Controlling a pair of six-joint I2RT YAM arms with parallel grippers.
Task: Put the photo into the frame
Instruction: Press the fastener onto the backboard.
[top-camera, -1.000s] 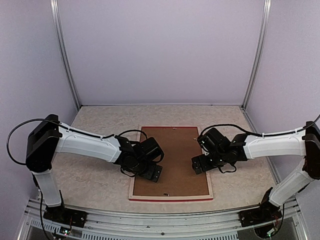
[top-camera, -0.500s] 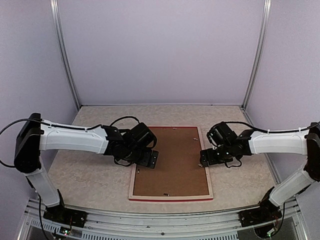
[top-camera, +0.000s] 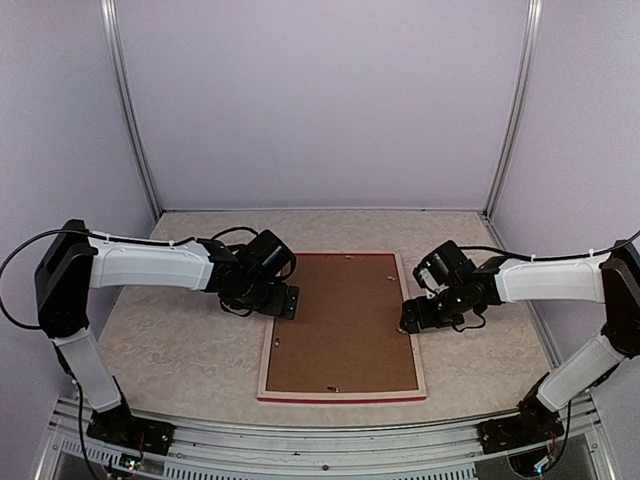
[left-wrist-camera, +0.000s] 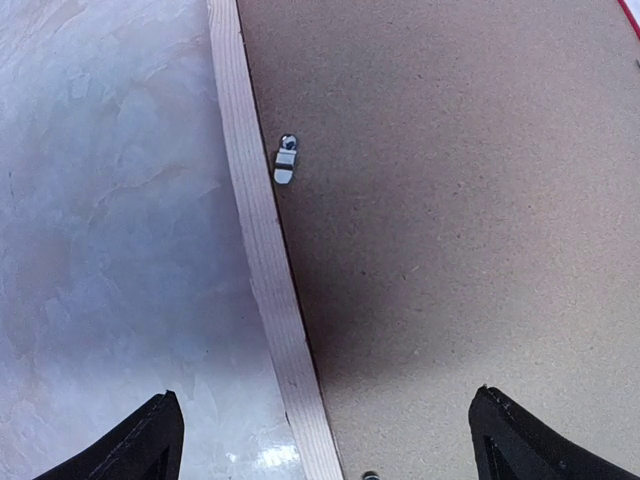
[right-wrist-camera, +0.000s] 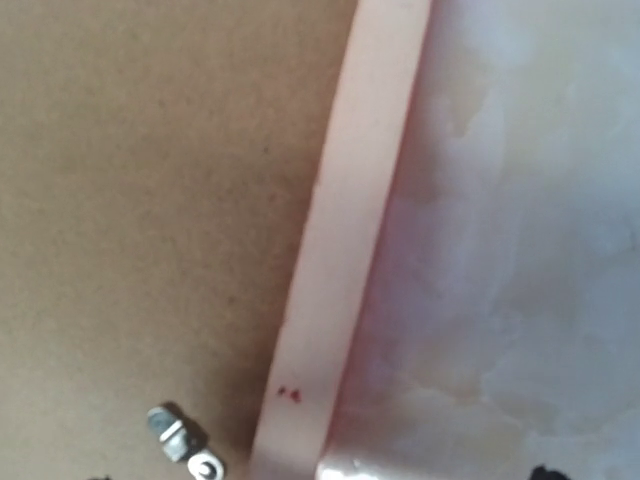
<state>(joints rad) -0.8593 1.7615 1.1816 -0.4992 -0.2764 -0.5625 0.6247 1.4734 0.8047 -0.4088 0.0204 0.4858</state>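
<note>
The table carries the frame, which lies face down at its middle. The frame's long axis runs near to far, pale wood up, with a red edge showing along the near and far ends. A brown backing board fills it.

The left gripper hangs over the far part of the frame's left rail, its jaws spread wide and holding nothing. The right gripper hangs over the right rail about midway along. Only its tips peep in at the bottom of its wrist view, far apart and empty.

The wrist views show the small metal tabs: one just inside the left rail, another just inside the right rail.
</note>
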